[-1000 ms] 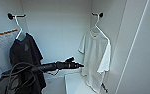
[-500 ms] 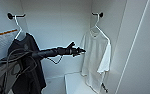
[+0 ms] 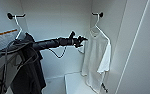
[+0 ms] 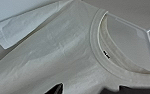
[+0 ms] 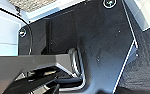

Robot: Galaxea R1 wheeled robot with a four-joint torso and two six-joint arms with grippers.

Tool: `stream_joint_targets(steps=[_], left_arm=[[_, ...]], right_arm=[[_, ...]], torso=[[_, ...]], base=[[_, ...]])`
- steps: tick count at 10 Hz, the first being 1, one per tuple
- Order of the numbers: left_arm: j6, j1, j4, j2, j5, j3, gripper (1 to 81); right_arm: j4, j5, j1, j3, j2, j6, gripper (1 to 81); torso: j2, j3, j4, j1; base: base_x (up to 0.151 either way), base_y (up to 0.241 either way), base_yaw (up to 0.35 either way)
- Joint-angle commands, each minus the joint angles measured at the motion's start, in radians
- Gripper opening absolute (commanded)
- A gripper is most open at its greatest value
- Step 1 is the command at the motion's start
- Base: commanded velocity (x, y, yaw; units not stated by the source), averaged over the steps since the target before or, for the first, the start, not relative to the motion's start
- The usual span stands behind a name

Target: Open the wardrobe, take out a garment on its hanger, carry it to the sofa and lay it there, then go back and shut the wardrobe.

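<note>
Left gripper (image 3: pixel 83 39) reached into open wardrobe (image 3: pixel 58 22).
It sat beside white T-shirt (image 3: pixel 97 57) on hanger (image 3: pixel 99 26); finger state unclear.

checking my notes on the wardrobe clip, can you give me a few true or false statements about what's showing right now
1. The white T-shirt hangs on a white hanger from a black peg. True.
2. The left gripper is beside the black T-shirt. False: it reaches across to the white T-shirt.
3. The white T-shirt lies on the wardrobe floor. False: it hangs on the right side wall.
4. The left wrist view shows the white T-shirt's round collar close up. True.
5. A second hanger hangs from a peg on the left. True.
</note>
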Motion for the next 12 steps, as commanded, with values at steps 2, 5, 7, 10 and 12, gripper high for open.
stream_joint_targets(steps=[2, 5, 7, 10, 12], left_arm=[[-0.035, -0.252, -0.007, 0.008, -0.018, -0.026, 81.1], [-0.056, -0.293, -0.007, 0.017, -0.018, -0.036, 81.1], [-0.057, -0.301, -0.005, 0.02, -0.02, -0.042, 81.1], [-0.057, -0.315, -0.004, 0.044, -0.026, -0.081, 81.1], [-0.058, -0.33, -0.001, 0.086, -0.044, -0.126, 81.1]], right_arm=[[0.003, -0.034, 0.036, 0.011, 0.005, 0.007, 81.1], [0.003, -0.034, 0.036, 0.011, 0.005, 0.007, 81.1], [0.001, -0.034, 0.036, 0.011, 0.005, 0.007, 81.1], [0.001, -0.034, 0.036, 0.011, 0.005, 0.007, 81.1], [0.003, -0.034, 0.034, 0.012, 0.005, 0.007, 81.1]], torso=[[0.0, 0.0, 0.0, 0.0], [0.0, 0.0, -0.103, 0.0], [0.0, 0.0, -0.054, 0.0], [0.0, 0.0, -0.118, 0.0], [0.0, 0.0, -0.118, 0.0]], base=[[0.0, 0.0, 0.0], [0.0, 0.0, 0.0], [0.0, 0.0, 0.0], [0.0, 0.0, 0.0], [0.0, 0.0, 0.0]])
